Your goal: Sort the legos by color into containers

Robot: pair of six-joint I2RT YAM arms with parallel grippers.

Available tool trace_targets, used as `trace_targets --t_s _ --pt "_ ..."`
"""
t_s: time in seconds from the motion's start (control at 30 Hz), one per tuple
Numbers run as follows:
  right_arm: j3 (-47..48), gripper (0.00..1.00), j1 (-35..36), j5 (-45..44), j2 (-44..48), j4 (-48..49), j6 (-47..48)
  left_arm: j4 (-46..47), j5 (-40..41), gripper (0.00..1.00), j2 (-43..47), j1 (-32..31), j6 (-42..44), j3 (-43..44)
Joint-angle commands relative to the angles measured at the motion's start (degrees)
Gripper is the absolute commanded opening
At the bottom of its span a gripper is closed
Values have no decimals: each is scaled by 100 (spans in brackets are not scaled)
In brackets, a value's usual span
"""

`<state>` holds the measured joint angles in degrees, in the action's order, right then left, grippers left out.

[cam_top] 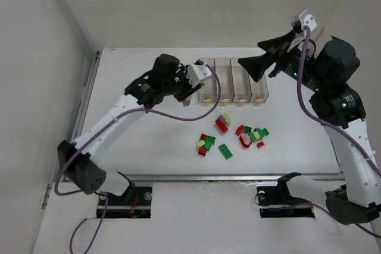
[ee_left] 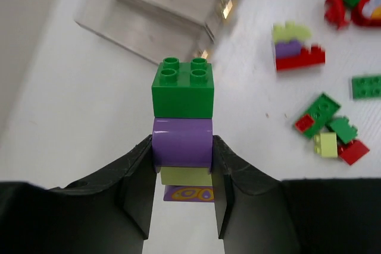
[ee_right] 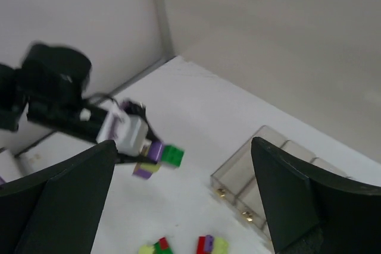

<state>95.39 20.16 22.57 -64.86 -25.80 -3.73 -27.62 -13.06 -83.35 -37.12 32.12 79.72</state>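
A white table (cam_top: pixel 149 147) enclosed by plain white walls, seen from above. Near the centre, towards the bottom of the frame, loose legos (cam_top: pixel 244 138) in green, red, purple and pale yellow-green lie scattered. Beyond them, left of centre, the left gripper (ee_left: pixel 183 147) is pinched on a stack (ee_left: pixel 183 93) of joined bricks, green on top, then purple, pale yellow-green and a patterned purple piece, gripping only the purple brick. The likely risk is that the whole mixed stack goes into one bin unsorted, or a brick snaps off and falls. The left arm reaches diagonally up the frame, holding the stack above the table just beside the left end of the containers (cam_top: pixel 241 78), four clear bins in a row. At upper right, the right gripper (cam_top: pixel 265 55) hangs raised, jaws spread wide, holding nothing.
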Motion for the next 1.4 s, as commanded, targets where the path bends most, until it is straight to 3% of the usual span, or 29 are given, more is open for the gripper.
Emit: trace_targets --t_s 0.0,0.17,0.27,0.37,0.5,0.73,1.03,1.07,1.17,1.2,1.27,1.3,1.37 --pt "-441 99 -12 1169 -71 66 -618 99 -415 0 574 -5 295 421" --pt "-1189 79 -12 2029 -141 663 -1113 282 -610 0 1162 -567 374 54" --pt "-1330 82 75 2199 -211 858 -1288 362 -610 0 1269 -682 146 -9" --pt "-1506 85 452 1708 -211 1156 -1507 414 -557 0 1269 -787 -3 43" --pt "-1506 85 735 1707 -430 1209 -1648 415 -557 0 1330 -858 -4 158" --pt "-1716 76 840 1427 -642 1157 -1772 660 -338 0 1383 -858 -4 35" --pt "-1840 74 893 1189 -923 1165 -1833 767 -180 0 1445 -858 -65 -80" --pt "-1840 71 893 1189 -923 1165 -1833 767 -179 0 1445 -858 -65 -80" --pt "-1840 46 893 1443 -985 1288 -1886 819 -179 0 1497 -858 -65 -132" --pt "-1840 32 893 1504 -1037 1358 -1886 880 -179 0 1497 -858 -187 -132" --pt "-1893 19 893 1619 -1037 1419 -1991 933 -179 0 1497 -858 -241 -193" --pt "-1945 7 893 1689 -1037 1490 -1992 933 -179 0 1549 -858 -319 -194" --pt "-1946 0 893 1690 -1037 1490 -1992 933 -57 0 1602 -858 -382 -369"
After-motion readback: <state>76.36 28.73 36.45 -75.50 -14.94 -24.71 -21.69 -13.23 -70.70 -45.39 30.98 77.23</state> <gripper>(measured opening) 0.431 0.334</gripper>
